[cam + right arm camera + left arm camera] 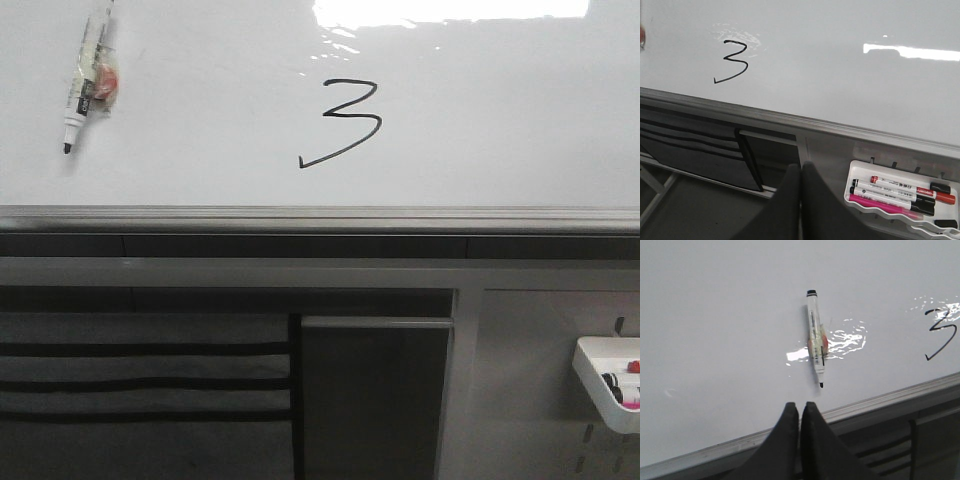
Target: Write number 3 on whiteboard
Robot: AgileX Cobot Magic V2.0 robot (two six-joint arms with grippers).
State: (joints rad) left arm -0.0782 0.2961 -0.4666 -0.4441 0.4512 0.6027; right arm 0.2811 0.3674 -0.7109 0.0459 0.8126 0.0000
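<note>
The number 3 (345,125) is drawn in thin black marker on the whiteboard (220,150), with a long tail sweeping to the lower left; it also shows as number 3 (941,337) and number 3 (732,62). An uncapped black marker (88,82) lies on the whiteboard (715,340) at the far left, tip toward the near edge. My left gripper (799,405) is shut and empty, over the board's edge strip just short of the marker (816,335). My right gripper (800,167) is shut and empty, below the whiteboard (840,80) edge.
A grey metal edge strip (320,215) runs along the board's near side. A small white tray (900,197) holding several markers hangs at the lower right, also seen as the tray (605,380). Dark slotted panels (140,380) lie below the board.
</note>
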